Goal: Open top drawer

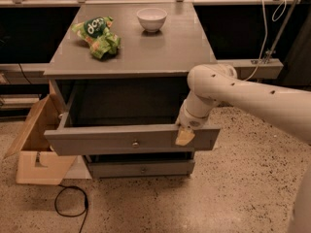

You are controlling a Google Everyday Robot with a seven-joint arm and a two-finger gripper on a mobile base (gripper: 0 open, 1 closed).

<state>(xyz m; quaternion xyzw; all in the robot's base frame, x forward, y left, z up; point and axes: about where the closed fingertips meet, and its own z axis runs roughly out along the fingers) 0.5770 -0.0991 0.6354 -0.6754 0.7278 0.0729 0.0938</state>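
Note:
The top drawer [97,139] of the grey cabinet stands pulled out, its front panel forward of the cabinet and its dark inside showing. A small round metal knob [135,143] sits at the panel's centre. My gripper [184,136] hangs at the end of the white arm [228,91], over the drawer front's upper edge to the right of the knob. One tan fingertip [184,137] shows in front of the panel.
A shallower grey drawer [141,169] sits shut below. On the cabinet top [160,52] lie a green chip bag [97,35] and a white bowl [151,18]. An open cardboard box [36,149] stands on the floor at left, with a black cable [70,208] near it.

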